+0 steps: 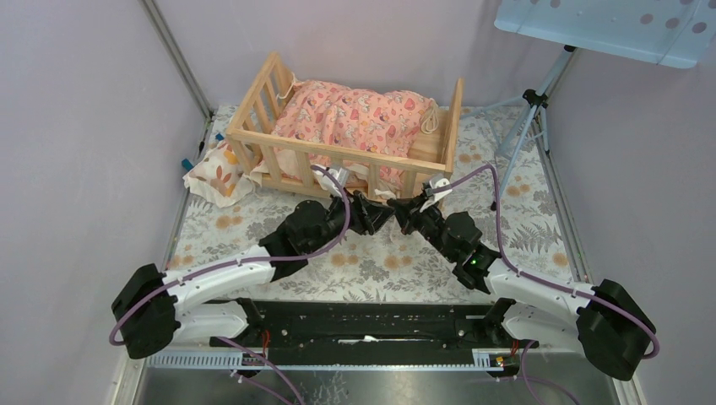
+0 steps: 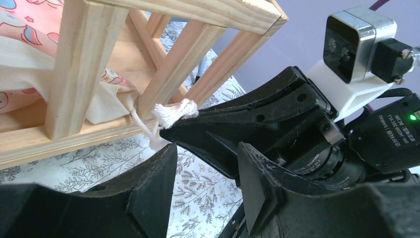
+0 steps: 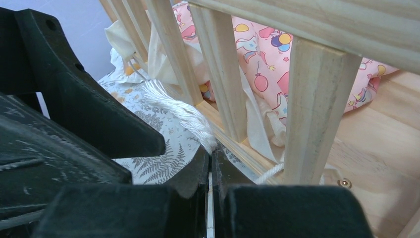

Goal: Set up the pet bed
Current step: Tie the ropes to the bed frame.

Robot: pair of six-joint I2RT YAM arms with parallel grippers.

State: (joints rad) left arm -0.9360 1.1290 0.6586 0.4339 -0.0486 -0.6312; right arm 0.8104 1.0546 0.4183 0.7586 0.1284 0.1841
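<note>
The pet bed is a light wooden slatted frame at the back of the table, with a pink patterned cushion lying in it. Both grippers meet at its front rail. My right gripper is shut on a frayed white cord that runs from the bed's base rail. In the left wrist view the same cord is pinched at the right gripper's tip beside a slat. My left gripper is half open close to the cord, with only tablecloth between its fingers.
A small cream pillow with orange leaves lies left of the bed. The table has a floral cloth. A tripod and a dotted panel stand at the back right. Purple walls close in on both sides.
</note>
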